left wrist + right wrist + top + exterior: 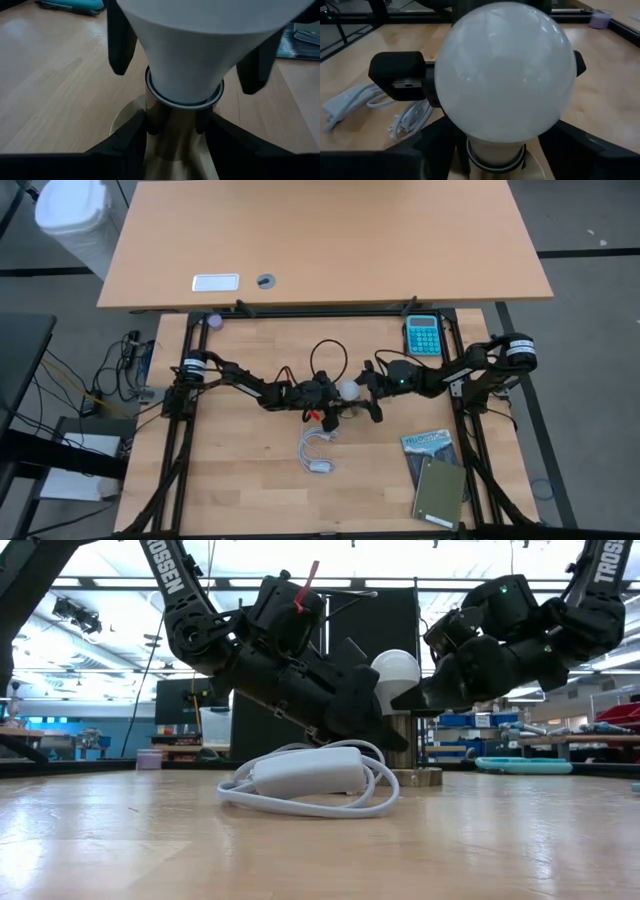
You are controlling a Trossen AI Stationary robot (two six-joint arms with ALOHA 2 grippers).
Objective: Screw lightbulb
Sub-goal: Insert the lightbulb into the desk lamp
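Note:
The white lightbulb [348,390] stands upright in a brass-coloured socket post [403,745] on a round wooden base [416,778] near the table's middle. In the low view its globe [396,672] tops the post. My left gripper [328,396] comes from the table's left and is shut on the socket post. My right gripper [367,389] comes from the right and is open around the bulb, just under the globe. My left gripper pinches the socket post's shiny barrel [175,132] between its two fingers [131,136], just below the rim. The fingers slant down from the table's left. The post stands upright on its base on the table. My right gripper has the bulb's tapering white neck [495,146] between its two open fingers [437,145], under the globe. The fingers come nearly level from the table's right. The left wrist view shows them on either side of the neck [182,60]. The bulb stands upright in the socket.
A coiled white cord with a switch block [318,452] lies just nearer than the socket; it also shows in the low view [310,775]. A teal calculator [422,335] lies at the far right. A booklet and a green notebook [436,480] lie at the near right.

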